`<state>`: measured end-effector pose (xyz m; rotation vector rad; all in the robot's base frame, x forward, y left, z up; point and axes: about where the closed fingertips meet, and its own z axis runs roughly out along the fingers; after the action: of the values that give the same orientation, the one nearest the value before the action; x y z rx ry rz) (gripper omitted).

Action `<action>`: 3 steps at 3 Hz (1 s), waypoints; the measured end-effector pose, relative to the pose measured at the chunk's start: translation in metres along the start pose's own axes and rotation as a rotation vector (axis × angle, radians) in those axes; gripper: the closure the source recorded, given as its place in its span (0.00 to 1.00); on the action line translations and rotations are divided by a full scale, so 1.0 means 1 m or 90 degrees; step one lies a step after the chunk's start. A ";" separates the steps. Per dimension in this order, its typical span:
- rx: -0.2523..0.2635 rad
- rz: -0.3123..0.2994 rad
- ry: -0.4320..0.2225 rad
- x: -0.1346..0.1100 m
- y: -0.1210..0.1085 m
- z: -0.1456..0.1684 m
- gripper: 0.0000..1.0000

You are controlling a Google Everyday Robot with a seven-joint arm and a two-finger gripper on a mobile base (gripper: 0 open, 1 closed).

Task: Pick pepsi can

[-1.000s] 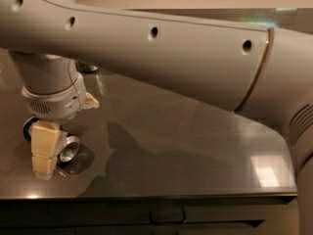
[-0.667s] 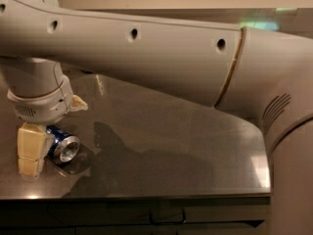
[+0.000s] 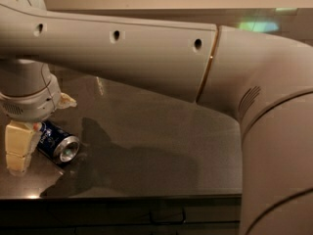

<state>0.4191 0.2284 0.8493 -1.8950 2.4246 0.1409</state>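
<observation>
Cream-coloured fingers of my two-finger gripper (image 3: 44,133) have slid toward 9 o'clock vs a sec ago, so the small dark blue aluminium pepsi can (image 3: 55,142) now shows its blue side, not just the silver end. To me that means I'm bracketing it, not gripping yet. Jaws apart: near finger (image 3: 19,146) sits at the can's 9 o'clock, touching or v. close; far finger (image 3: 66,101) at approx its 12. Can lies on its side on the dark glossy tabletop (image 3: 161,131), silver end facing 4 o'clock, near the front edge.
</observation>
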 end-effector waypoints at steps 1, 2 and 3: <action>0.007 0.007 -0.003 -0.003 -0.004 0.003 0.18; 0.013 0.015 -0.004 -0.003 -0.006 0.004 0.41; 0.017 0.011 -0.010 -0.002 -0.006 -0.002 0.65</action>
<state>0.4257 0.2282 0.8507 -1.8552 2.4204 0.1236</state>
